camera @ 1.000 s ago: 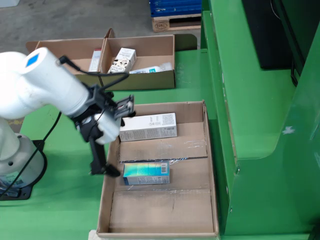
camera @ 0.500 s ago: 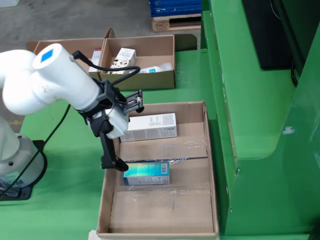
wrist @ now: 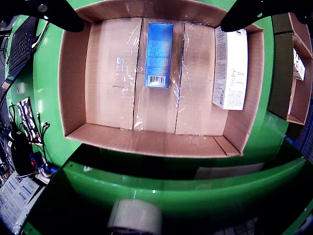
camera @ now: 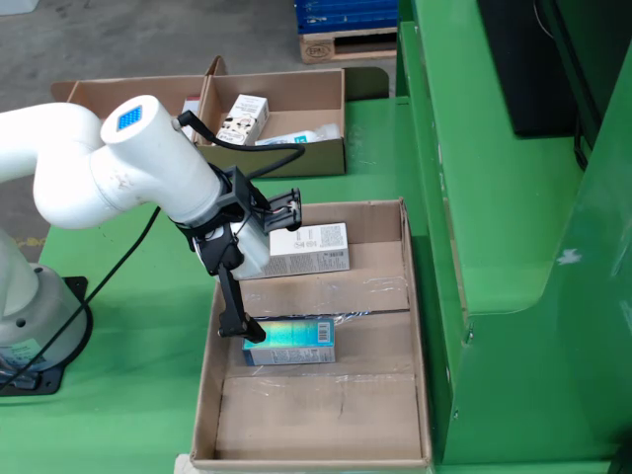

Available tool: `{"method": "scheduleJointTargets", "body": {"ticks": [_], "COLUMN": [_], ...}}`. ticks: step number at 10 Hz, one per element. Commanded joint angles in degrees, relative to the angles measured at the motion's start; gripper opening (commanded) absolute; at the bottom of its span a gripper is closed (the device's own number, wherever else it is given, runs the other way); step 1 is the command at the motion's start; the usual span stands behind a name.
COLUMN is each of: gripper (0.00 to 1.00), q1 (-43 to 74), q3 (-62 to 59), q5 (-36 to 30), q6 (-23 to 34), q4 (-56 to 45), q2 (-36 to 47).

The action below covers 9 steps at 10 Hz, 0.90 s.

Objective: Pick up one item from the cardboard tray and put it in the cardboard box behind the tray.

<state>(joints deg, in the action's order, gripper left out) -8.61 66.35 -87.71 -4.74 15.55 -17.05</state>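
A blue box (wrist: 159,54) lies flat in the middle of the cardboard tray (wrist: 73,88); it also shows in the fixed view (camera: 289,342). A white box (wrist: 230,68) lies by the tray's right wall in the wrist view, and at the far end of the tray (camera: 410,296) in the fixed view (camera: 308,249). My gripper (wrist: 154,14) is open wide and empty above the tray, its dark fingers (wrist: 54,14) in the top corners. In the fixed view the gripper (camera: 269,276) hangs over the tray, one finger tip close to the blue box. The cardboard box (camera: 326,158) behind the tray holds several packages.
A roll of tape (wrist: 134,218) sits on the green surface near the bottom of the wrist view. A keyboard (wrist: 19,44) and cables lie at the left. A tall green housing (camera: 494,197) stands right of the tray. The arm's base (camera: 30,326) is at the left.
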Motion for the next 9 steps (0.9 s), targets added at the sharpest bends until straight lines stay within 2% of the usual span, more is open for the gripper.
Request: {"method": "scheduleJointTargets", "body": {"ticks": [1, 9], "gripper": [1.00, 1.00], "q1": [0.1, 1.3], "q3": [-1.9, 6.7], "q5": [-0.5, -1.9], "q6": [0.9, 1.4], "q4": [1.7, 10.4], "q2": [-0.4, -1.6]}}
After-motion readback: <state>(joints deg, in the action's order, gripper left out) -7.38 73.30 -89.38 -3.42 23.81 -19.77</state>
